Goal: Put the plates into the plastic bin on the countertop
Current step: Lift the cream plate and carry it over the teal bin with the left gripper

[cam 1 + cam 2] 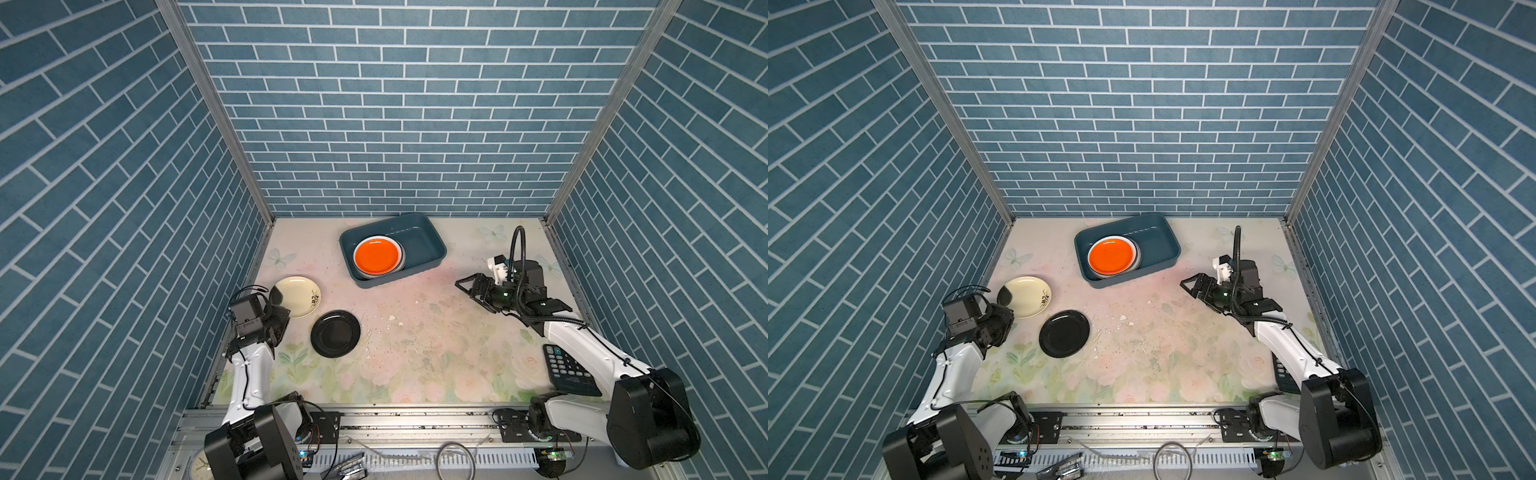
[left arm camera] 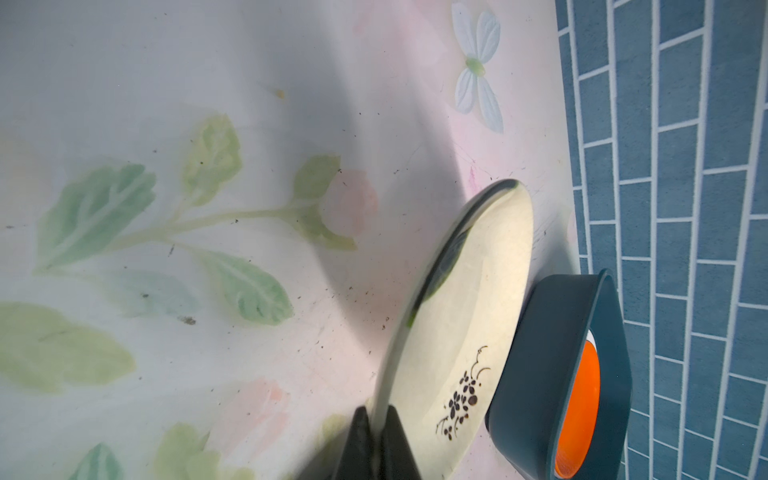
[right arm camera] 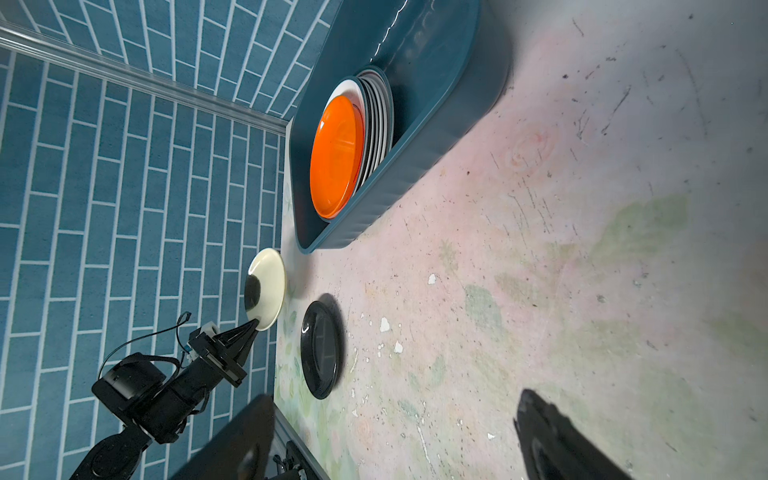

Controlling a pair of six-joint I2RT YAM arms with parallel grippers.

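A cream plate (image 1: 299,295) (image 1: 1030,293) (image 2: 465,311) with a dark flower motif is at the left of the countertop (image 1: 415,353), tilted. My left gripper (image 1: 276,301) (image 1: 1005,298) (image 2: 379,419) is shut on its near rim. Beside it a black plate (image 1: 335,333) (image 1: 1064,333) (image 3: 322,349) lies flat. The teal plastic bin (image 1: 419,243) (image 1: 1158,245) (image 3: 415,41) (image 2: 552,353) stands at the back, holding a stack of several plates topped by an orange plate (image 1: 376,255) (image 1: 1111,255) (image 3: 334,158). My right gripper (image 1: 467,289) (image 1: 1190,286) (image 3: 399,436) hovers open and empty at the right.
A black calculator (image 1: 569,370) (image 1: 1283,374) lies under the right arm near the front right. Small white chips (image 1: 392,318) dot the countertop's middle. Blue brick walls close in three sides. A metal rail (image 1: 415,415) runs along the front edge.
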